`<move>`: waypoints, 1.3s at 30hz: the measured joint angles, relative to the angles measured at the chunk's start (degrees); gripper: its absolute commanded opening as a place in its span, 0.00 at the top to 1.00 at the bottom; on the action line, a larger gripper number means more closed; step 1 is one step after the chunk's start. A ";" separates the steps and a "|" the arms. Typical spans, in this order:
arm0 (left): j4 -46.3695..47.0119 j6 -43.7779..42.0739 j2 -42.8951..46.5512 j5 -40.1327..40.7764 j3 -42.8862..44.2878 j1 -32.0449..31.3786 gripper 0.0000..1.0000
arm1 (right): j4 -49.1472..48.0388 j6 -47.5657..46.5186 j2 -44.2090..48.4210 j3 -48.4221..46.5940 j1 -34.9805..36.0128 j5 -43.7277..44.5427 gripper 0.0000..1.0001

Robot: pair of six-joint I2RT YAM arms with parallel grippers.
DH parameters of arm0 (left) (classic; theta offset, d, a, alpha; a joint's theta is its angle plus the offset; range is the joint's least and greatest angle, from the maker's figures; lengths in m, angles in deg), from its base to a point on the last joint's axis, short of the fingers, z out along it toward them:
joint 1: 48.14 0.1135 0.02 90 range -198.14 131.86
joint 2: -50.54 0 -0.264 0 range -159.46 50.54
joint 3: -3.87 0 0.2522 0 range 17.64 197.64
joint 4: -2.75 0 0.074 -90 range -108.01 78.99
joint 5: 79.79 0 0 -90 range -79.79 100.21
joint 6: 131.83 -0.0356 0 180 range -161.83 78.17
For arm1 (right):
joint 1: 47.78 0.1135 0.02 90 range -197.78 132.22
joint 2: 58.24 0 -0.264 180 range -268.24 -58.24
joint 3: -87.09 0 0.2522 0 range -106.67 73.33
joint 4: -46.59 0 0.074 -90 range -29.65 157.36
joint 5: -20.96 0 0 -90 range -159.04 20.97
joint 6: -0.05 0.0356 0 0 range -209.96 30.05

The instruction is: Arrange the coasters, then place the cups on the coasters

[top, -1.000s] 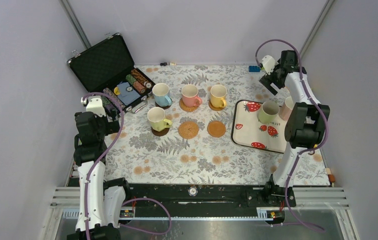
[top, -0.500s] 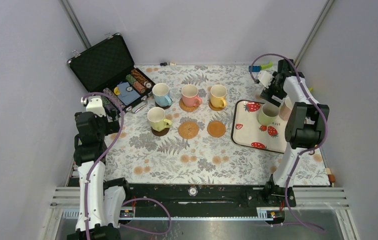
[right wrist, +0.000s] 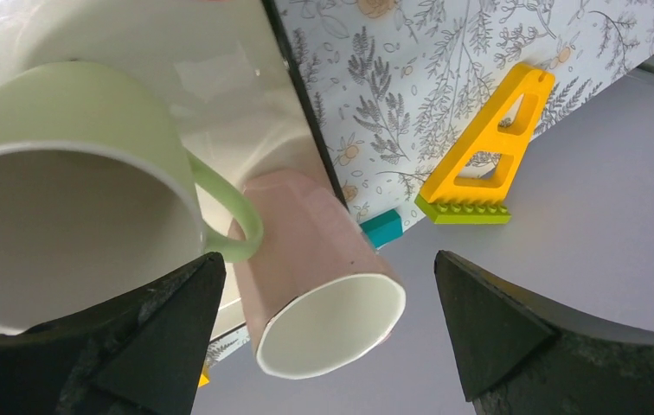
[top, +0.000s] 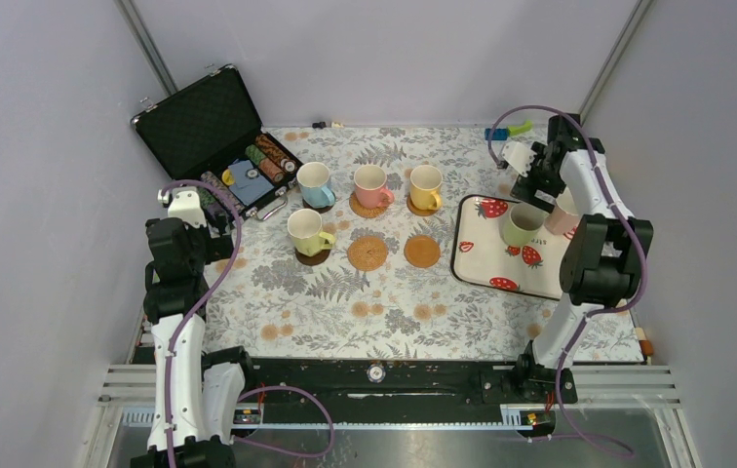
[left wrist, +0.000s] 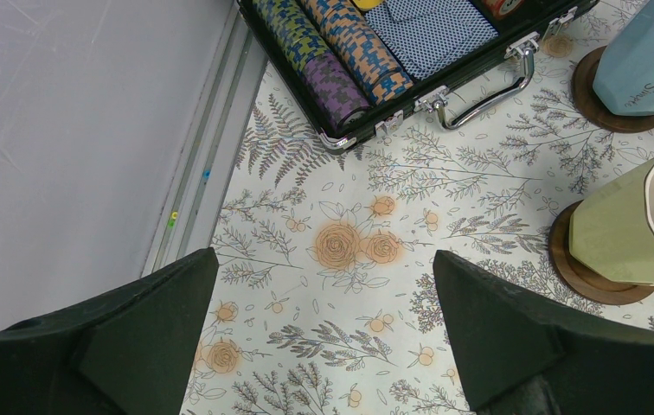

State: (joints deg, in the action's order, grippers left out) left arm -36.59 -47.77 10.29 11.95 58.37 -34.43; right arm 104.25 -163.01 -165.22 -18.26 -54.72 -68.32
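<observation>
Blue (top: 315, 183), pink (top: 371, 184) and yellow (top: 426, 185) cups stand in a back row on coasters. A pale green cup (top: 304, 232) sits on a dark brown coaster (left wrist: 579, 277). Two tan coasters (top: 368, 253) (top: 422, 252) lie bare. On the strawberry tray (top: 486, 263) stand a green cup (top: 521, 223) and a light pink cup (right wrist: 315, 285), side by side. My right gripper (right wrist: 328, 337) hangs open just above the pink cup's rim, touching nothing. My left gripper (left wrist: 323, 337) is open over bare cloth at the left edge.
An open black case of poker chips (top: 213, 132) stands at the back left, its handle (left wrist: 479, 86) near the blue cup. A yellow toy piece (right wrist: 484, 151) and a small teal block (right wrist: 382, 226) lie beside the tray at the cloth's right edge.
My right arm has swung from the back right corner down towards the tray and now hangs over the light pink cup, still open. The left arm has not moved.
</observation>
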 measured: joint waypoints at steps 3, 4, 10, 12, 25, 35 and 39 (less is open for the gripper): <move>0.00 0.00 0.00 -0.02 0.00 0.00 0.01 | 0.83 -1.11 2.29 2.12 0.00 -1.11 0.00; 0.00 0.00 0.00 -0.02 0.00 0.00 0.01 | 0.94 -1.46 2.95 2.84 0.00 -1.46 0.00; 0.00 0.00 0.00 -0.04 0.00 0.00 0.01 | 2.34 -3.50 6.56 6.62 0.02 -3.21 0.00; -0.02 0.00 0.00 -0.04 0.00 0.00 0.01 | 2.75 -3.93 6.99 6.64 0.00 -3.32 0.00; -0.02 0.02 0.07 -0.04 0.00 0.00 0.01 | 11.30 -16.65 11.87 7.04 -0.63 -9.49 0.00; -0.04 0.00 0.15 -0.04 0.00 0.00 0.01 | 12.79 -20.06 5.05 6.56 -1.66 -10.36 0.00; -0.02 0.00 0.15 -0.02 0.00 0.00 0.01 | 12.83 -21.27 3.96 6.58 -2.36 -10.91 0.01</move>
State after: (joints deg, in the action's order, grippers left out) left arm -36.61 -47.77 10.44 11.93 58.37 -34.43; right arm 117.08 -184.28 -161.27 -11.68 -57.08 -79.23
